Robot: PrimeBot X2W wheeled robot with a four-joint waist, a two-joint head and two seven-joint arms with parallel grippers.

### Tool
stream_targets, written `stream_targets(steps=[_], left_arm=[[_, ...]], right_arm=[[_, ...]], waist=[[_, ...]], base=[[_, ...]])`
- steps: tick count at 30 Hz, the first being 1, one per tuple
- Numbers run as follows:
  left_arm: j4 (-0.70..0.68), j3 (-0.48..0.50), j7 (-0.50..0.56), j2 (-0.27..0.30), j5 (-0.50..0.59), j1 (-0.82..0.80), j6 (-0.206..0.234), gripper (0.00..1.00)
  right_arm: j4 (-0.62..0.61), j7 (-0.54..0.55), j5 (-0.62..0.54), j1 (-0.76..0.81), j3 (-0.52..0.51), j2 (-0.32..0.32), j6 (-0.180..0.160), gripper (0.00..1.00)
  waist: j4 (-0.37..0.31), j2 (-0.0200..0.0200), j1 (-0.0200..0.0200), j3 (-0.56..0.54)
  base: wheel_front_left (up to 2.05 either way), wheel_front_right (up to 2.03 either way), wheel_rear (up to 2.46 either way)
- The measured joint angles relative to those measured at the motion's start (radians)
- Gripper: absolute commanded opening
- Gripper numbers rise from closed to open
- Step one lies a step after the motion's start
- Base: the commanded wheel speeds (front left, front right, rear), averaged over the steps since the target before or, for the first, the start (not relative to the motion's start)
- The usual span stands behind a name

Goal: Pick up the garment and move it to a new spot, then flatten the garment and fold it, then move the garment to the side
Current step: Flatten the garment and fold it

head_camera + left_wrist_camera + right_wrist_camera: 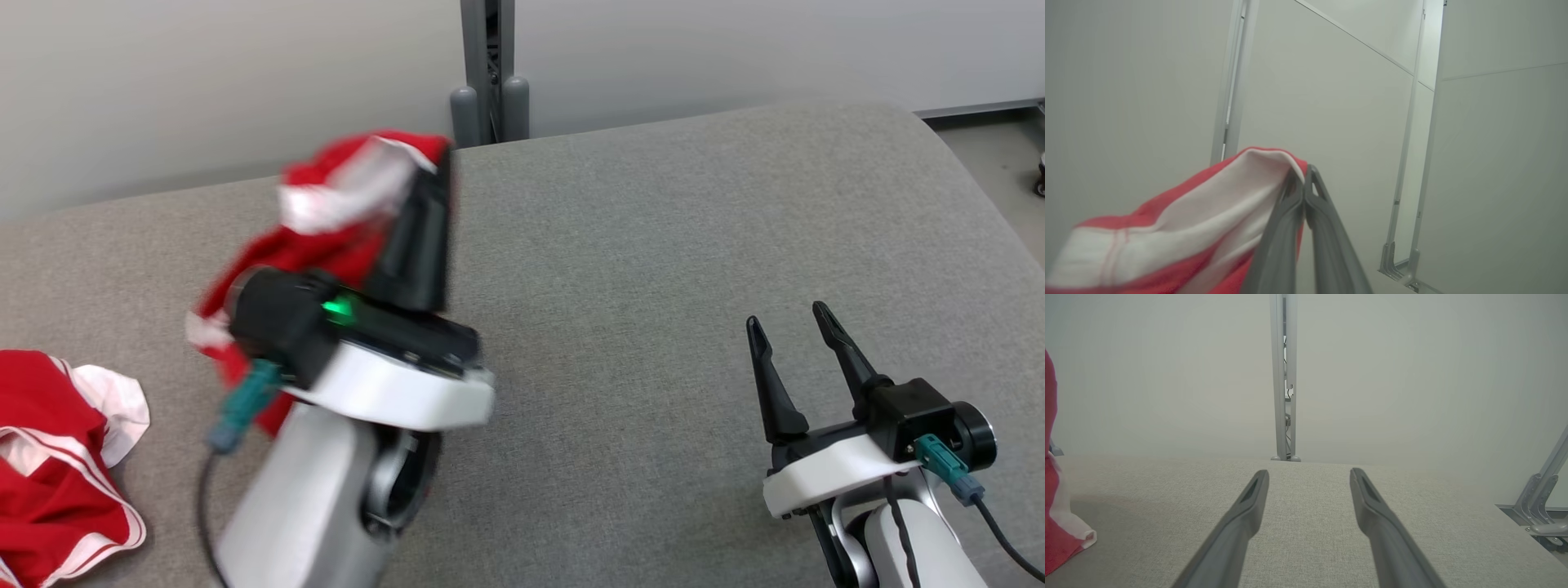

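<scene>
One red garment with white trim [326, 220] hangs from our left gripper [1303, 175], whose two dark fingers are pressed tight together on a white-lined edge of the cloth. We hold it by that edge, up over the far left part of the grey woven-fabric surface [653, 245]. As we judge it, this lets the rest drop free below the fingers so it can be carried to a new spot without dragging. In the right wrist view its lowest corner comes down close to the surface; we cannot tell whether it touches.

Our right gripper [785, 318] sits low at the near right, well apart from the garment, fingers spread wide with nothing between them. We think it is ready to take a second edge once flattening starts.

A second crumpled red-and-white cloth [49, 457] lies at the near left, apart from the held one, and we would steer away from it, toward the broad stretch of surface on the right. A grey metal post [490, 73] stands beyond the far edge.
</scene>
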Motion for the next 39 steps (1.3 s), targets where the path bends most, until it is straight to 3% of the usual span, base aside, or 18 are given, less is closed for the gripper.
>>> stream_targets(steps=[9,10,11,12,13,18,23,29,39], left_arm=[[0.317,-0.375,0.001,0.0,-0.149,-0.045,-0.042,0.0],[0.346,-0.408,0.001,-0.001,-0.168,-0.054,-0.048,0.13],[0.378,-0.44,0.001,-0.002,-0.196,-0.066,-0.05,0.13],[0.408,-0.473,0.001,-0.002,-0.216,-0.076,-0.053,0.46],[0.434,-0.5,0.001,-0.001,-0.234,-0.084,-0.055,1.0],[0.497,-0.585,0.001,-0.002,-0.305,-0.131,-0.066,1.0],[0.493,-0.56,0.001,-0.002,-0.326,-0.155,-0.047,1.0],[0.445,-0.442,0.001,-0.001,-0.288,-0.15,-0.026,1.0],[0.274,-0.105,0.001,-0.001,-0.051,0.011,-0.018,1.0]], right_arm=[[0.004,0.0,0.02,-0.028,0.031,0.0,0.0,1.0],[0.004,0.0,0.021,-0.031,0.035,0.0,0.0,1.0],[0.004,0.0,0.026,-0.034,0.037,0.0,0.0,1.0],[0.004,0.0,0.029,-0.035,0.04,0.0,0.0,1.0],[0.004,0.0,0.031,-0.035,0.042,0.0,0.0,1.0],[0.003,0.0,0.037,-0.039,0.035,0.0,0.0,1.0],[0.001,0.0,0.036,-0.039,0.021,0.0,0.0,1.0],[-0.003,0.0,0.027,-0.039,0.007,0.0,0.0,1.0],[-0.016,0.0,-0.013,-0.017,-0.008,0.0,0.0,1.0]], waist=[[-0.054,0.0,0.0,0.029],[-0.06,0.0,0.0,0.034],[-0.066,0.0,0.0,0.04],[-0.071,0.0,0.0,0.045],[-0.076,0.0,0.0,0.051],[-0.088,0.0,0.0,0.076],[-0.08,0.0,0.0,0.083],[-0.057,0.0,0.0,0.074],[0.011,0.0,0.0,0.022]], base=[[0.0,0.0,0.0],[0.0,0.0,0.0],[0.0,0.0,0.0],[0.0,0.0,0.0],[0.0,0.0,0.0],[0.0,0.0,0.0],[0.0,0.0,0.0],[0.0,0.0,0.0],[0.0,0.0,0.0]])
